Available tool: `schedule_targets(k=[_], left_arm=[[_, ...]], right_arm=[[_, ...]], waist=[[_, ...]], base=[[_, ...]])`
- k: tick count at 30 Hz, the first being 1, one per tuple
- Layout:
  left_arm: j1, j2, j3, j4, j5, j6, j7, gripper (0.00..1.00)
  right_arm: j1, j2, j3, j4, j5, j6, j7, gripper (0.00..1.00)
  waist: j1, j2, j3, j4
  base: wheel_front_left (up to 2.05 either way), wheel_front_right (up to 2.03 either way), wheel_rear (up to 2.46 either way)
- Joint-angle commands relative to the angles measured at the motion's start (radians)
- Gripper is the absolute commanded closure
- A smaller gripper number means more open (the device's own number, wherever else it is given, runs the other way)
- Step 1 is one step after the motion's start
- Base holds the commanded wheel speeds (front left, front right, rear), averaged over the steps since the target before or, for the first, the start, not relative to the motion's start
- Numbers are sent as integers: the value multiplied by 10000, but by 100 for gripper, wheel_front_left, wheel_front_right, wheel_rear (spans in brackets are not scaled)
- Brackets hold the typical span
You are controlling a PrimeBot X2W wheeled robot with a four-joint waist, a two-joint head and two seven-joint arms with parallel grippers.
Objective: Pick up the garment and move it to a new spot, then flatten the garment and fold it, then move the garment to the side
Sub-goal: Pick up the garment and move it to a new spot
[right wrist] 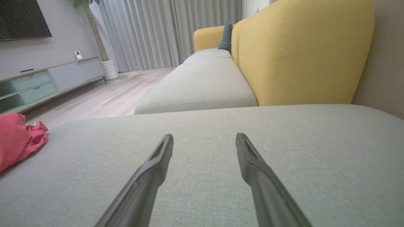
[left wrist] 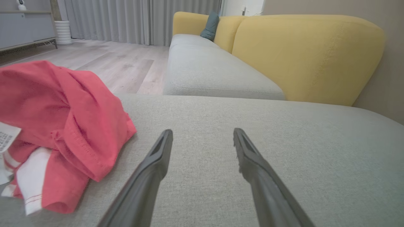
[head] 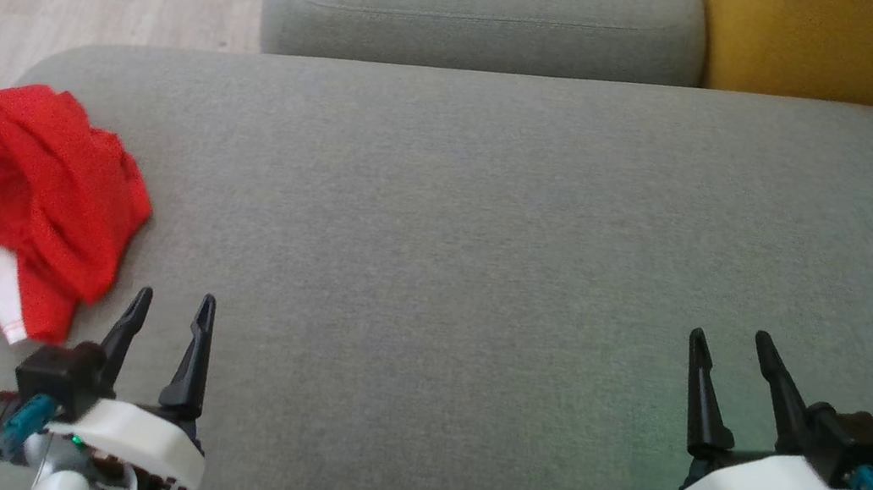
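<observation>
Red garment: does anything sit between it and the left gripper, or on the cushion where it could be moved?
Nothing visible. Bare grey cushion lies between the open left gripper and the crumpled red garment beside it, and nothing rests on the cushion's middle.

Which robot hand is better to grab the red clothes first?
Probably the left hand. It is open, right beside the crumpled red garment at the left end of the grey cushion. The right hand, also open, is far away across bare cushion.

Right hand [right wrist: 204, 140] spread, empty, over grey cushion [right wrist: 284, 151]; red garment [right wrist: 19, 138] far left.
</observation>
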Motion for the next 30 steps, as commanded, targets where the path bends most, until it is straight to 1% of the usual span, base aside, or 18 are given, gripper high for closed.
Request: schedule_targets(k=[1,5,15,20,24,30], left_arm=[[-528,112,429,-331,134,25,-124,0],[-625,180,505,-389,229,81,-124,0],[-765,441,714,-554,406,191,-124,0],[-756,580,854,-664,441,244,-124,0],[-721,623,898,-734,402,236,-124,0],[-712,687,962,-742,334,219,-124,0]], right_arm=[[-306,-42,278,-417,-36,-7,-76,0],[-326,-102,406,-555,-93,-7,17,0],[-289,-124,633,-866,-105,-7,238,0],[-266,-103,751,-953,-79,-7,321,0],[-240,-81,783,-991,-61,-7,354,0],[-245,-59,807,-984,-40,-7,363,0]], waist=[[0,0,16,190],[0,0,20,703],[0,0,-79,2366],[0,0,-143,3048],[0,0,-177,3448],[0,0,-202,3691]], base=[[0,0,0],[0,0,0],[0,0,0],[0,0,0],[0,0,0],[0,0,0]])
